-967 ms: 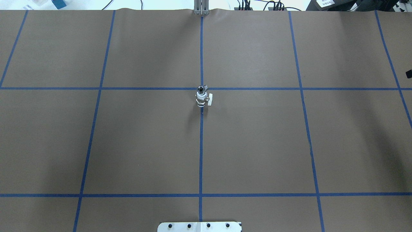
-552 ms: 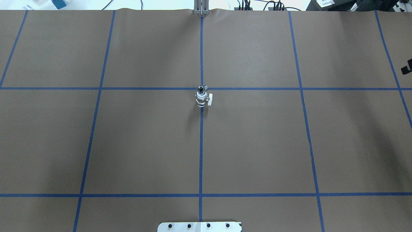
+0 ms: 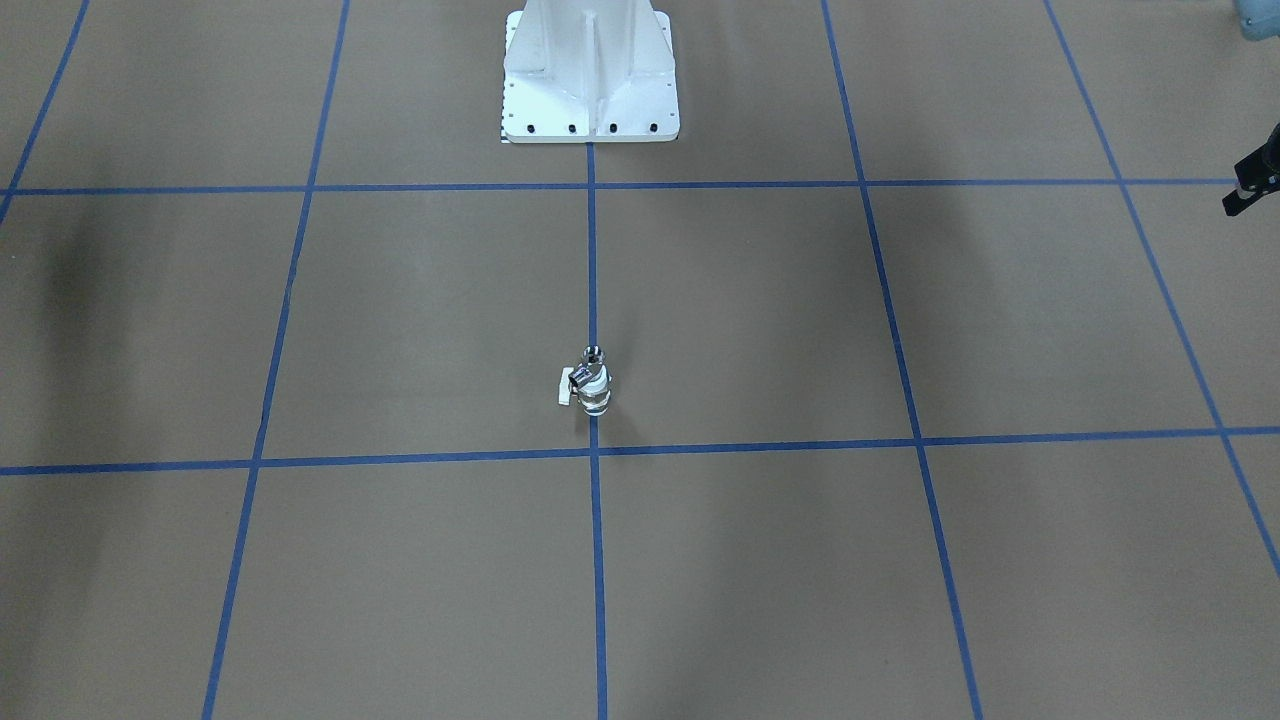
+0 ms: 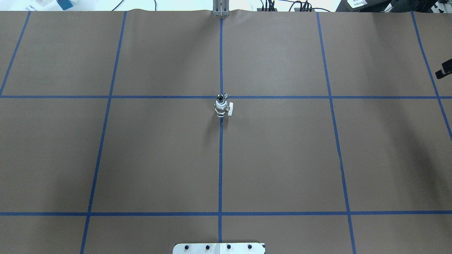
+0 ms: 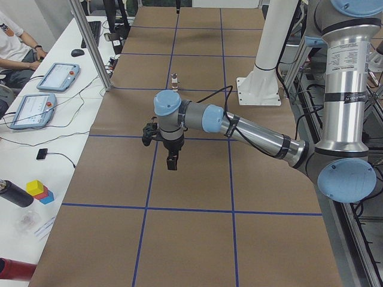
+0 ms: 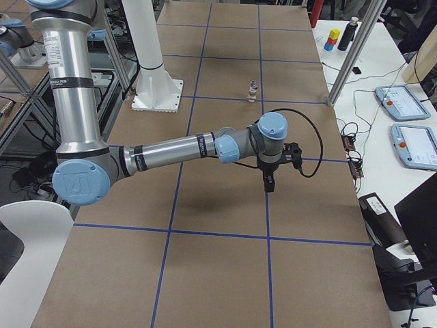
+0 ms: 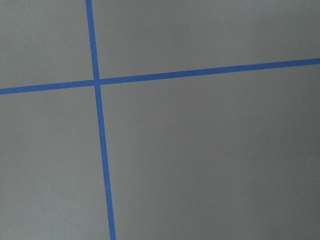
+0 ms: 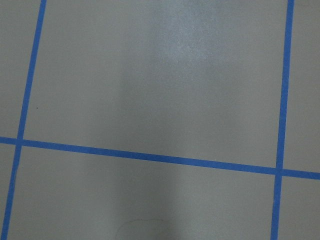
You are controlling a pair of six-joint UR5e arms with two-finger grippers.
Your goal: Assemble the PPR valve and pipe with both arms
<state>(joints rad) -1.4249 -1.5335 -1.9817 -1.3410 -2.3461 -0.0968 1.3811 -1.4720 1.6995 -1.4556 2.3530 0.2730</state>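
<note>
The white PPR valve point(image 4: 221, 108) stands upright at the table's middle, on the centre tape line. Its small white lever points to the view's right. The shiny metal pipe point(image 4: 221, 96) sits on the valve's top end, dark opening up. Both also show in the front view, valve point(image 3: 592, 392) below pipe point(image 3: 593, 354). My left gripper point(image 5: 172, 164) hangs in the air far to the valve's left; only a black sliver of it point(image 3: 1252, 190) shows in the front view. My right gripper point(image 6: 268, 186) hangs far to the valve's right, a sliver at the overhead edge point(image 4: 444, 72). Both are empty; I cannot tell whether they are open or closed.
The brown paper table point(image 4: 282, 158) carries a blue tape grid. The white pedestal base point(image 3: 590, 70) stands at the robot's side. Both wrist views show only paper and tape. Tablets, cables and an operator are beyond the far table edge point(image 5: 36, 89).
The black sliver of my right gripper at the overhead view's right edge has moved up the frame and slightly inward. The valve and pipe have not moved.
</note>
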